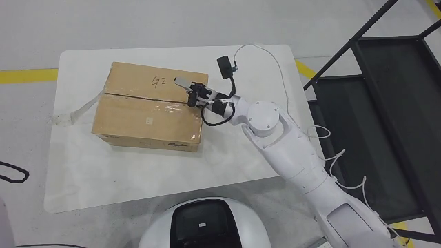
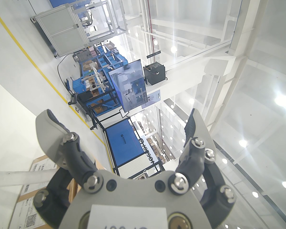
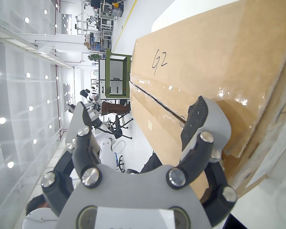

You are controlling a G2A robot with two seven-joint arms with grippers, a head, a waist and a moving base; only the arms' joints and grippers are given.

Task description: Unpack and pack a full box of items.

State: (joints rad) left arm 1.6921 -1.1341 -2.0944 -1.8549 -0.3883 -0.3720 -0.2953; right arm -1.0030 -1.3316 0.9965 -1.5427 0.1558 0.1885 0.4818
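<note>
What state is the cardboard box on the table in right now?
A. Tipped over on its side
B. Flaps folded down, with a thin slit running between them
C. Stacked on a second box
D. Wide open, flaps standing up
B: the box sits flat on the table with both top flaps down, and a dark slit runs along the line where they meet.
</note>
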